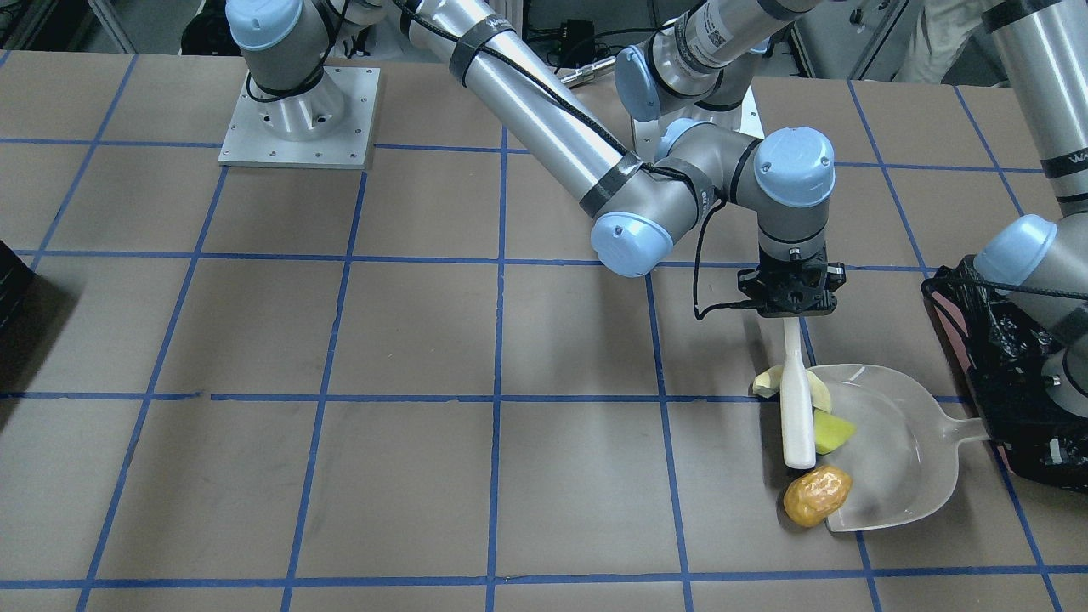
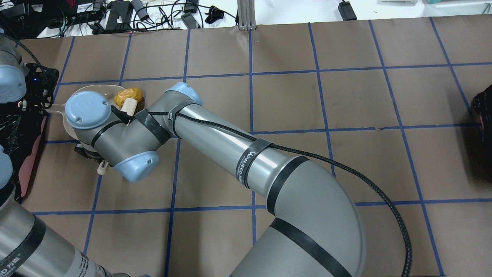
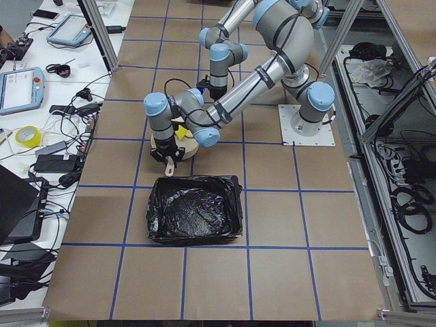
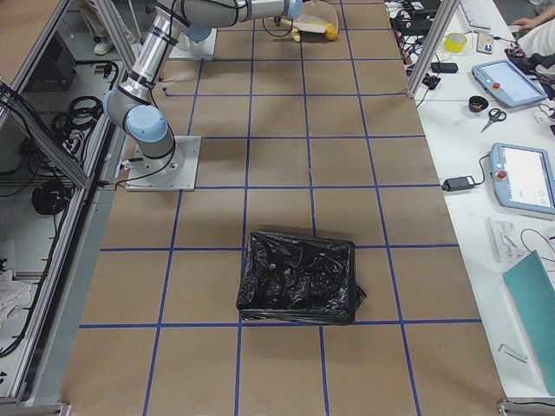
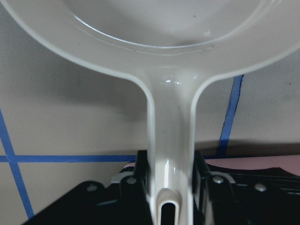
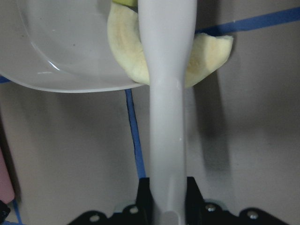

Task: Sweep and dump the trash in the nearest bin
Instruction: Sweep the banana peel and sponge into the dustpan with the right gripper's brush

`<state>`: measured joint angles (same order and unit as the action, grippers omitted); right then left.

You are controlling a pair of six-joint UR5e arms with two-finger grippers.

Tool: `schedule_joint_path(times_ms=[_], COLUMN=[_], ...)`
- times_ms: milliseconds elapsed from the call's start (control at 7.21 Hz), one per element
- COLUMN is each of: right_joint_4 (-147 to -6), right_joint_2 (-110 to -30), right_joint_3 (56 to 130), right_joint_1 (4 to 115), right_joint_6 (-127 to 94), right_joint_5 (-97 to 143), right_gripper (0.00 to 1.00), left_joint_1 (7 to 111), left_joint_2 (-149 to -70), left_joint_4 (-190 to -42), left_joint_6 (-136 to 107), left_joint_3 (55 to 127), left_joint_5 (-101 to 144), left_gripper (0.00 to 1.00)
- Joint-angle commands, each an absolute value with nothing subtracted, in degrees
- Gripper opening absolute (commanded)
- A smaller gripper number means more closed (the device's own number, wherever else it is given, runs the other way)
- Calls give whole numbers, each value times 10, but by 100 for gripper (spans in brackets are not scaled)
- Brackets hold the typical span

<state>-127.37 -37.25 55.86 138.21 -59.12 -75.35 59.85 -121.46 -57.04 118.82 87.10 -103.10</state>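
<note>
At the dustpan lip, trash beside the brush.

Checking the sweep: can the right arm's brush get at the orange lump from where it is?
Probably yes. The right claw holds the brush, whose tip ends right beside the orange lump at the dustpan lip, with nothing between them.

Open room: middle of brown paper desk with blue tape grid. Robot's-left end crowded: white plastic dustpan, white brush held pointing down at its mouth, pinkish-red black-bagged bin just behind dustpan handle. Grey right arm spans diagonally above desk.
</note>
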Motion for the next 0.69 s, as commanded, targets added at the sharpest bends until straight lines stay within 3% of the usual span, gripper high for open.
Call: schedule_joint_path(times_ms=[0,555], right_joint_4=[-1323,-1351], right_joint_2=[-353,-356], right_joint_3=[537,528], right_joint_1=[1386,1389], right_joint_6=[-620,-669], right_joint_5=[-730,-707], right_gripper=[0,0], left_joint_1=[599,599], left_joint_2=[-1215,-1216], left_joint_4=[-570,-570], left_joint_6=[1187,1187], left_joint_3=[871,871], left_joint_5=[-1031,-1031], left_gripper=[0,0])
